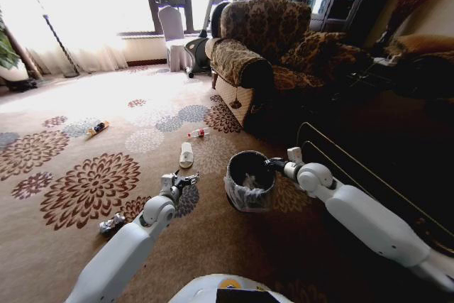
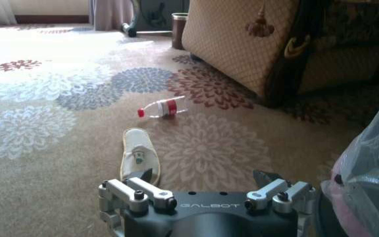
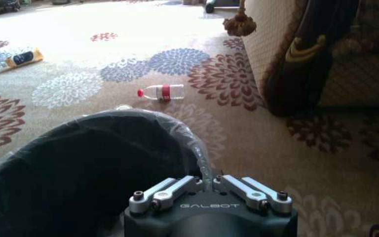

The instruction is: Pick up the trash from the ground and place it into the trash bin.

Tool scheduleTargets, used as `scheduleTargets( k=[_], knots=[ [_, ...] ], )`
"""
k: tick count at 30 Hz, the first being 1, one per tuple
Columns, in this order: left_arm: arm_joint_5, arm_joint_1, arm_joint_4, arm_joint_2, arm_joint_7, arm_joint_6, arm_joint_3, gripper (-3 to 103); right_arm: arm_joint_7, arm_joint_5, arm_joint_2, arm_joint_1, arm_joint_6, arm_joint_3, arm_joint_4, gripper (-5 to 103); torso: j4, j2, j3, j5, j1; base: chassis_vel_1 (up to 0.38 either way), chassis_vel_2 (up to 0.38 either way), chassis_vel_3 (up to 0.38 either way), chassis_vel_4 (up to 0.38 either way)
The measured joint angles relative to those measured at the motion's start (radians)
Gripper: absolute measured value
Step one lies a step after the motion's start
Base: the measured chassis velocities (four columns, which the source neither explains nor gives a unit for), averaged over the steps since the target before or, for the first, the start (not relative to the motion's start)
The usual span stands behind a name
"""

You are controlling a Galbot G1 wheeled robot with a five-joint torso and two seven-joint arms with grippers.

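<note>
The trash bin (image 1: 248, 188), round with a dark rim and a crinkled plastic liner, stands on the carpet between my arms. My right gripper (image 1: 272, 164) is at its right rim; in the right wrist view the gripper (image 3: 209, 178) is shut on the rim of the bin (image 3: 77, 163). My left gripper (image 1: 190, 179) hangs open just left of the bin, empty (image 2: 206, 177). A small clear bottle with a red cap (image 1: 198, 133) (image 2: 161, 107) (image 3: 161, 92) lies beyond. An orange-black tube (image 1: 97, 128) (image 3: 23, 57) lies far left. A crumpled silver piece (image 1: 111, 225) lies beside my left forearm.
A white slipper (image 1: 186, 155) (image 2: 136, 155) lies just ahead of the left gripper. A patterned armchair (image 1: 262, 47) stands behind the bin. Dark furniture with a thin metal frame (image 1: 355, 161) is on the right. Open floral carpet stretches to the left.
</note>
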State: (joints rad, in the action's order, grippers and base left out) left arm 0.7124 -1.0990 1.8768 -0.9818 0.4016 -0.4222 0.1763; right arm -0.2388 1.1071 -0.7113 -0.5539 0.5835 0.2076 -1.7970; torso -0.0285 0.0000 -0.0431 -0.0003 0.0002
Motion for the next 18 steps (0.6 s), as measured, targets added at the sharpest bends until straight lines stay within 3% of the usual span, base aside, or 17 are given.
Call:
scheduleTargets(
  k=[18],
  knots=[
    [-0.046, 0.013, -0.058, -0.020, -0.016, 0.002, -0.011, 100, -0.015, 0.006, -0.037, 0.069, 0.000, 0.061, 0.029, 2, -0.0007, 0.000, 0.000, 0.0002, 0.000, -0.114, 0.226, 0.220, -0.111]
  ],
)
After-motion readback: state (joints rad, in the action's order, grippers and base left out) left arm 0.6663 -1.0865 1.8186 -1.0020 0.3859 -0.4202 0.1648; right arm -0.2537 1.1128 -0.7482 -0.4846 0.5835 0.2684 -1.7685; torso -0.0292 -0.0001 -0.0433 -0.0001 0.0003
